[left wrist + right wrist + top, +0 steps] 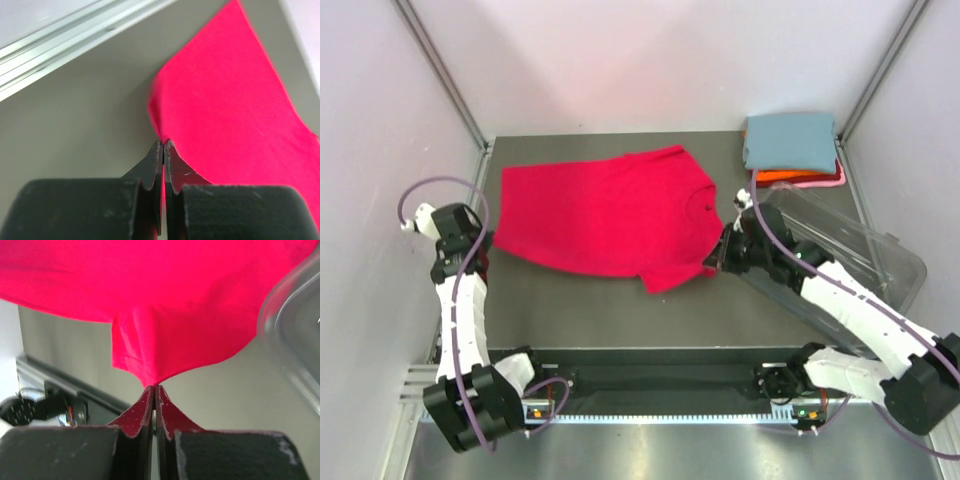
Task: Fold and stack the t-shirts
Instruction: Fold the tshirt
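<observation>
The top view hides the fingertips of the left gripper behind its own wrist and a purple cable, at the left edge of the frame. The left wrist view shows them better. The jaws are pressed together and a sliver of red cloth is nipped between them, at the edge of the crimson red t-shirt. The right gripper is likewise clamped, pinching a small peak of the same shirt, which rises from the fingertips and fills the upper part of that view. In the top view this grip is at the shirt's right side, near the lower sleeve.

The shirt is held up off the table between the two grippers, spread across the middle of the frame, collar to the right and hem to the left.

At the upper right, the orange t-shirt and the pale pink t-shirt show only as thin edges. They lie under the folded blue-grey t-shirt, which tops the stack.

The surface is a dark grey table, matte and flat. White walls close it in on three sides, with aluminium frame posts slanting up at the back corners and a metal rail along the bottom of the frame.

A clear plastic tub sits at the right, just below the stack. The right arm crosses it and partly covers it. I cannot tell whether it stands level or tilted.
</observation>
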`<move>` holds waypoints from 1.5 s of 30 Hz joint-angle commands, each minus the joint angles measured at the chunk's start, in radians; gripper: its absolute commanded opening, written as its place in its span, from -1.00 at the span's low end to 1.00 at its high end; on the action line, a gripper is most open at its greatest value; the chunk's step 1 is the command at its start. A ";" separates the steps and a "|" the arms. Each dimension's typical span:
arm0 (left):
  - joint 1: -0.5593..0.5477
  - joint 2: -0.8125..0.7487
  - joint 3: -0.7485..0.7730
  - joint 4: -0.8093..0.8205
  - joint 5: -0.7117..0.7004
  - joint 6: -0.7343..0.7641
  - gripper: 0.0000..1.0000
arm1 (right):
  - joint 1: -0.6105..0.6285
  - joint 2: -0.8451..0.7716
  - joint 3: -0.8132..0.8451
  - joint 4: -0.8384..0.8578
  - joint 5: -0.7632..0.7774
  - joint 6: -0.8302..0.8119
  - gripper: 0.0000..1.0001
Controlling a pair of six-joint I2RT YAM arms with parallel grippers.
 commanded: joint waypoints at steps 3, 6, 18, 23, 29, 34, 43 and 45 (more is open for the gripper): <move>0.009 -0.086 -0.141 0.030 -0.204 -0.067 -1.00 | 0.071 -0.079 -0.099 0.091 0.000 0.047 -1.00; 0.009 -0.108 -0.157 0.022 -0.242 -0.067 -1.00 | 0.095 -0.055 -0.113 0.094 -0.016 0.048 -1.00; 0.009 -0.066 -0.167 -0.021 -0.327 -0.107 -1.00 | 0.181 -0.038 -0.087 0.045 0.110 0.107 -1.00; 0.009 -0.059 -0.173 -0.050 -0.368 -0.104 -1.00 | 0.222 -0.107 -0.110 0.056 0.288 0.125 -1.00; 0.009 -0.001 -0.216 0.027 -0.355 -0.117 -1.00 | 0.221 -0.032 -0.056 0.121 0.256 0.032 -1.00; 0.009 0.059 -0.181 0.011 -0.331 -0.140 -1.00 | 0.207 0.132 0.104 0.037 0.310 -0.071 -1.00; 0.008 0.170 -0.143 0.082 -0.267 -0.103 -1.00 | 0.151 0.366 0.324 -0.024 0.319 -0.177 -1.00; 0.009 0.222 -0.114 0.074 -0.267 -0.101 -1.00 | 0.124 0.410 0.359 -0.015 0.337 -0.202 -1.00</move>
